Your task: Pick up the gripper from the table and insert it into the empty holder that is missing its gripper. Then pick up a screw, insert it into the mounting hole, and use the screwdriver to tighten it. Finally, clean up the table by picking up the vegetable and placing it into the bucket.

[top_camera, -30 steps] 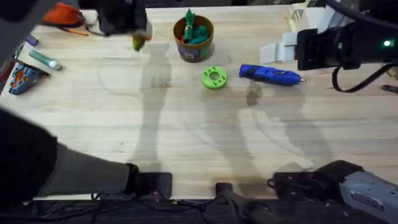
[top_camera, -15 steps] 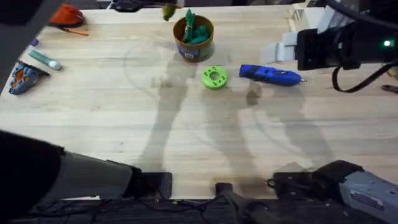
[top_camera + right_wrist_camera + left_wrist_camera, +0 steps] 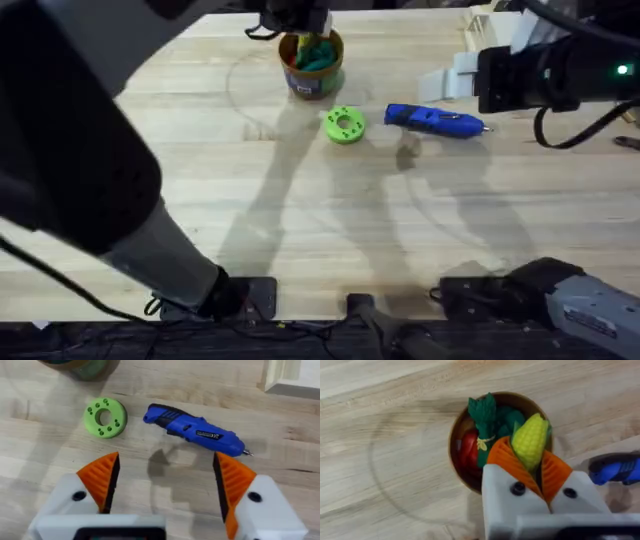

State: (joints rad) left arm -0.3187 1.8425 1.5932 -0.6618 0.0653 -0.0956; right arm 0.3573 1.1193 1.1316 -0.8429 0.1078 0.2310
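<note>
My left gripper [image 3: 530, 461] is shut on the vegetable [image 3: 530, 437], a yellow-green toy corn held between its orange pads directly above the bucket [image 3: 457, 462]. In the overhead view the left arm reaches across to the back, its gripper [image 3: 293, 16] over the bucket [image 3: 312, 78]. The blue screwdriver [image 3: 435, 120] lies on the table to the right of the bucket. My right gripper [image 3: 167, 482] hangs open above the table near the screwdriver [image 3: 195, 432]. The loose gripper, holder, screw and mounting hole are out of view.
Dark green leafy toys [image 3: 487, 415] and a red piece [image 3: 469, 450] lie inside the bucket. A round green disc with holes [image 3: 344, 124] sits between the bucket and the screwdriver. A wooden stand [image 3: 487, 20] is at the back right.
The left arm carried the vegetable from the back left rightward along the table's far edge until it hung over the bucket. The right arm, screwdriver and green disc have not moved.
</note>
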